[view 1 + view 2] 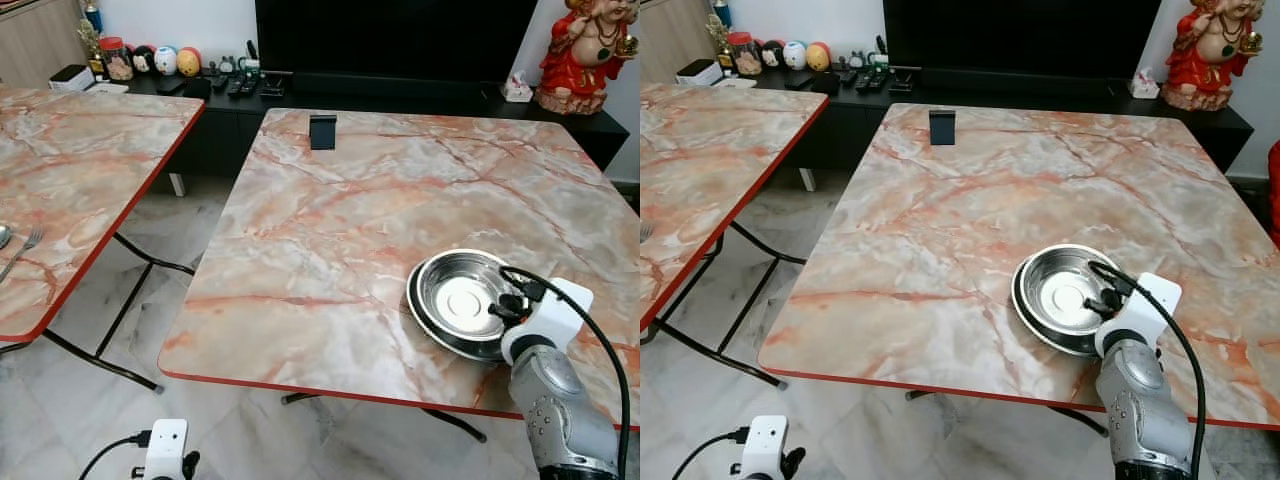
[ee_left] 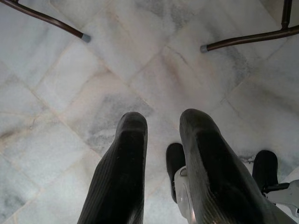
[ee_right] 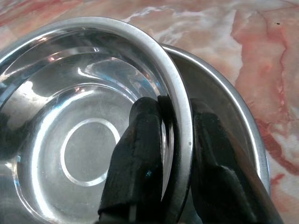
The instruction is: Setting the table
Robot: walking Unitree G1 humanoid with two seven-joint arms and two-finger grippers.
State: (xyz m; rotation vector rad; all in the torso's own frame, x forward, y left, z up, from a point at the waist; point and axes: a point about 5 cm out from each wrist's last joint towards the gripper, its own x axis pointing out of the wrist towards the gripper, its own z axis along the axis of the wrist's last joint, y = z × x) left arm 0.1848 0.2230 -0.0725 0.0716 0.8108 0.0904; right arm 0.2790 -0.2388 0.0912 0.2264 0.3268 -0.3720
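A shiny steel bowl (image 1: 462,298) sits inside a wider steel plate (image 1: 413,296) near the front right corner of the marble-pattern table (image 1: 340,220). My right gripper (image 3: 175,108) is shut on the bowl's near rim (image 3: 184,135), one finger inside the bowl and one outside, above the plate's rim (image 3: 238,126). In the head views the right wrist (image 1: 545,320) hangs over the table's front edge at the bowl. My left gripper (image 2: 161,123) hangs low beside the table, open and holding nothing, over the tiled floor.
A small black stand (image 1: 322,131) is at the table's far edge. A second marble table (image 1: 90,150) on the left carries a fork (image 1: 24,248). Behind are a dark TV cabinet (image 1: 400,95) and a red figurine (image 1: 585,50). Metal table legs (image 2: 46,18) cross the floor.
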